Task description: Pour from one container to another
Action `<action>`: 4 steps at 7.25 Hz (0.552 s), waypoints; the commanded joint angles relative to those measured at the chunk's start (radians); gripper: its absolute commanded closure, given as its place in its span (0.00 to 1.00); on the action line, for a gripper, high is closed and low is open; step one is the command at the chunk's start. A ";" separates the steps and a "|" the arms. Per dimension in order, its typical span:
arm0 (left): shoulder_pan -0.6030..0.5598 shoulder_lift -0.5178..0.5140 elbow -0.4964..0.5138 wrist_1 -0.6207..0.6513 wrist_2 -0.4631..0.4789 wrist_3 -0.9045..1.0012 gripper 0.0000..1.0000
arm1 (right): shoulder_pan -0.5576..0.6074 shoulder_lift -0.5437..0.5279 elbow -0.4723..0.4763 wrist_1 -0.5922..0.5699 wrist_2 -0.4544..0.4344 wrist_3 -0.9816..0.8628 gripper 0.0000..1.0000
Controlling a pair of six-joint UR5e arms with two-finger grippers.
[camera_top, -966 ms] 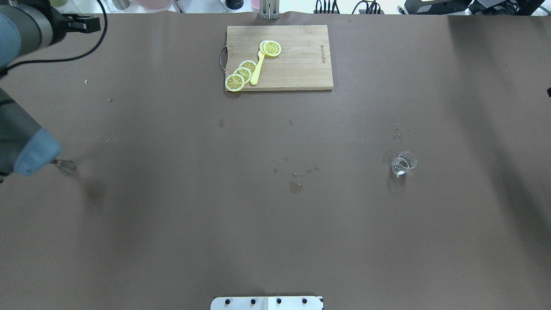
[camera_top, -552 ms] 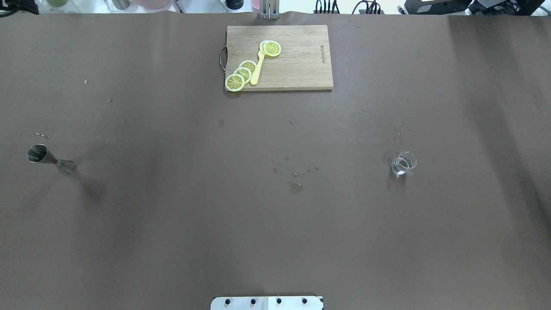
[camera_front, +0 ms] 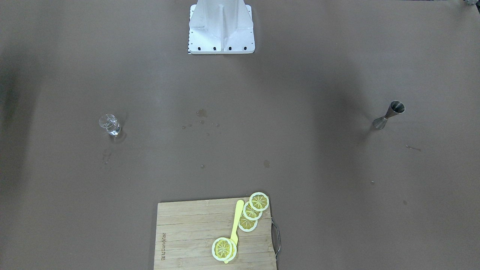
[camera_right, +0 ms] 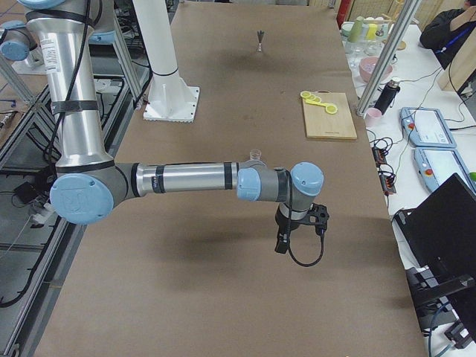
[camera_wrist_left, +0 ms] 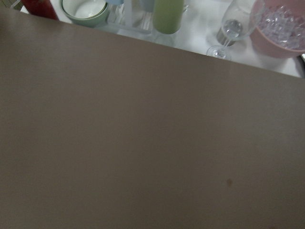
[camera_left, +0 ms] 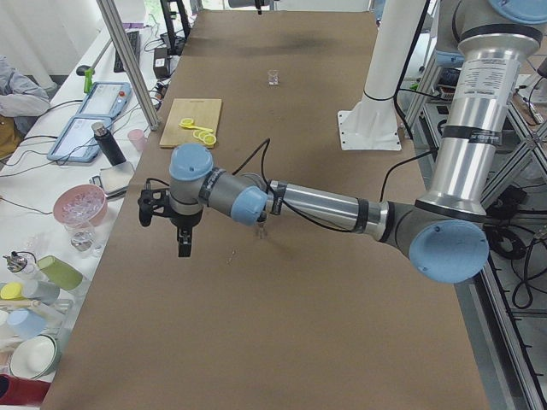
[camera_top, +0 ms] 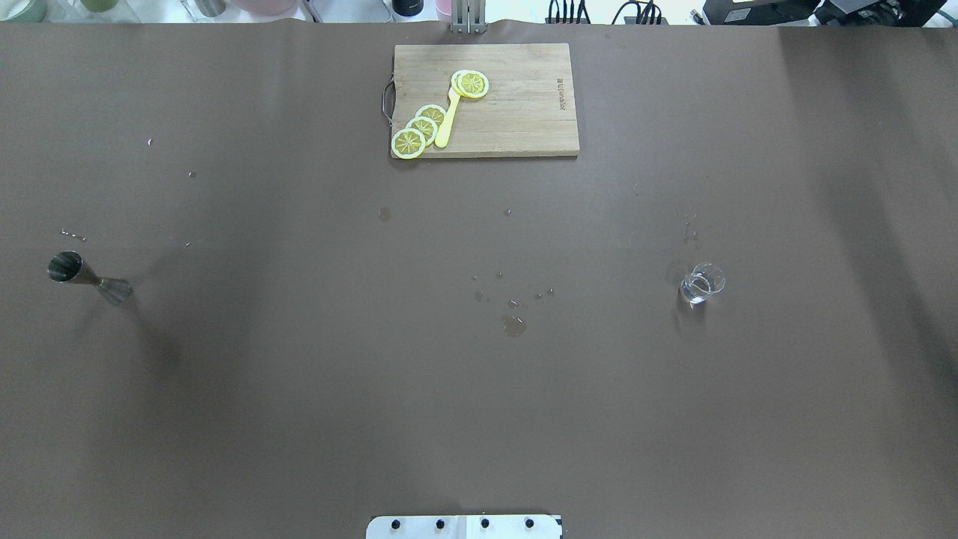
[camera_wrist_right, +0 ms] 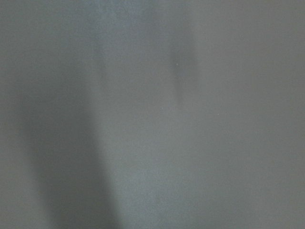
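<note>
Jigger (camera_top: pixel 78 274), steel and upright, stands near the table's left edge. A small glass (camera_top: pixel 702 283) of clear liquid stands right of the middle, well apart from it. The left tool (camera_left: pixel 183 243) hangs nearer the jigger, the right tool (camera_right: pixel 281 242) nearer the glass — wide or narrow, I cannot tell. Print on the cutting board (camera_top: pixel 516 112) is too small to read.

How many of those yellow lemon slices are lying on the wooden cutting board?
5 lemon slices. Three overlap in a row at the wooden cutting board's handle end. Two are stacked by the yellow plastic utensil, the lower mostly covered; another could hide beneath.
</note>
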 commanded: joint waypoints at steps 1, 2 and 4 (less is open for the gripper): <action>-0.096 0.091 0.002 0.105 -0.029 0.283 0.01 | 0.000 -0.004 -0.022 0.045 -0.001 0.001 0.00; -0.096 0.139 -0.001 0.096 -0.029 0.372 0.01 | 0.000 -0.018 -0.024 0.084 0.010 0.005 0.00; -0.096 0.168 -0.005 0.096 -0.031 0.479 0.01 | 0.024 -0.039 0.017 0.077 0.055 0.007 0.00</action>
